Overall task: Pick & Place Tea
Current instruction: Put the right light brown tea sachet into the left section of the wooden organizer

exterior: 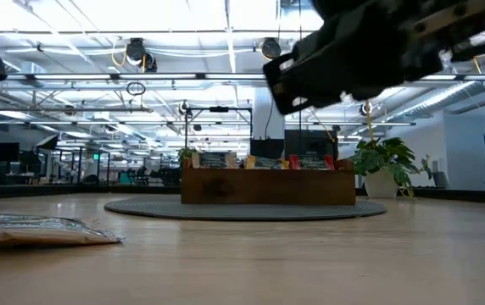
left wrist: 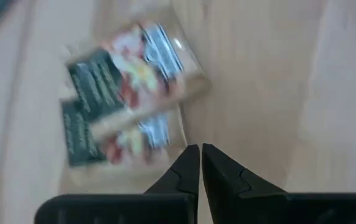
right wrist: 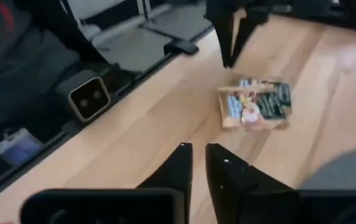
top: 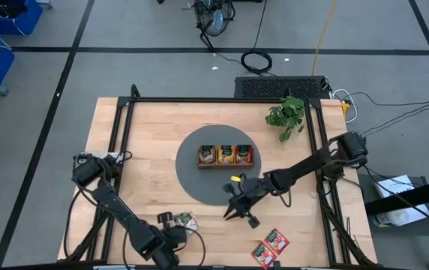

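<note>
ITEM: tray (top: 225, 164), wood, three compartments, centre of frame on round grey mat (top: 192, 176). Held sachets upright: beige one at frame-left, orange mid, red at frame-right.

ITEM: beige sachets (top: 185, 221), two, overlapping, flat on table (top: 154, 135), lower centre-left of frame. Also seen in left wrist view (left wrist: 125, 93) and right wrist view (right wrist: 256, 104). Not in tray.

ITEM: red sachets (top: 270, 247), two, flat, lower right of frame, near table edge. Not in tray.

ITEM: left gripper (top: 175, 234), low in frame, just beside beige sachets. Jaws clenched tip to tip, nothing between them; tips (left wrist: 201, 163) just short of the packets, not touching as far as could be seen.

ITEM: right gripper (top: 232, 211), lower centre, off mat's lower edge, between the beige and red groups, above bare wood. Fingers (right wrist: 178, 163) nearly together with a thin gap, nothing held.

ITEM: plant (top: 287, 115), upper right of table. Not involved.

STEP (judged): between placements; tray partly stocked, four sachets loose, no pick begun.

NEXT (judged): one claw would need to release, come down over a loose sachet, straddle an edge, clench, lift, carry to matching compartment. Overlapped beige pair likely needs separating; flat packets give little to grip.
</note>
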### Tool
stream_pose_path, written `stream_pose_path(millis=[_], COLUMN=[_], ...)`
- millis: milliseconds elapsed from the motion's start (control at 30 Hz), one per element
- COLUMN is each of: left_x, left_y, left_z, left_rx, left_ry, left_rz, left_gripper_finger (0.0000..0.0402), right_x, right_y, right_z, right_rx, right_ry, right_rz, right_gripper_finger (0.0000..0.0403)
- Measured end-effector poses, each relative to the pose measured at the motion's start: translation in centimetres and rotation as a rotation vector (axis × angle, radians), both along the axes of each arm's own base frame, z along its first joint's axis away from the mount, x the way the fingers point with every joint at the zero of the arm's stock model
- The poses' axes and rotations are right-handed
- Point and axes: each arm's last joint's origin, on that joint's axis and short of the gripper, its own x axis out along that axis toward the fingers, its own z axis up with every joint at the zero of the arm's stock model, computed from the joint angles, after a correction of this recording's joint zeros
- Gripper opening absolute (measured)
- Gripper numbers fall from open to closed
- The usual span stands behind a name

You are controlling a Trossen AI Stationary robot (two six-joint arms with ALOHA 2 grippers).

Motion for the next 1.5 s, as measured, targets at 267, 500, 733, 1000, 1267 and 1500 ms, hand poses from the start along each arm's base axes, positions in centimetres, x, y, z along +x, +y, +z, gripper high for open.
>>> stream_pose_path(millis=[267, 500, 733, 1000, 1267, 1500], left_x=[0.8, 1.2, 1.7, 3.0, 2.7, 3.3], left_y=[1.3, 3.5, 5.3, 6.4, 5.6, 3.9], left_z=[-0.1, -1.4, -2.4, -2.6, -1.3, 0.9], left_rx=[0.053, 0.082, 0.107, 0.178, 0.158, 0.116], left_ry=[-0.004, 0.069, 0.059, -0.003, -0.033, -0.181], left_rz=[0.054, 0.109, 0.115, 0.063, 0.026, -0.011], left_gripper_finger=[0.0026, 0.0026, 0.0026, 0.0026, 0.0026, 0.0026], right_x=[1.5, 1.7, 1.7, 1.7, 1.7, 1.7], right_y=[-1.8, -2.8, -3.1, -3.1, -3.1, -3.1], right_z=[-1.9, -2.3, -2.3, -2.4, -2.4, -2.5], right_rx=[0.019, 0.025, 0.022, 0.019, 0.018, 0.018], right_ry=[-0.032, 0.012, 0.01, 0.024, 0.024, 0.024], right_rz=[-0.062, -0.1, -0.106, -0.107, -0.106, -0.106], right_gripper_finger=[0.0004, 0.0002, 0.0002, 0.0004, 0.0004, 0.0004])
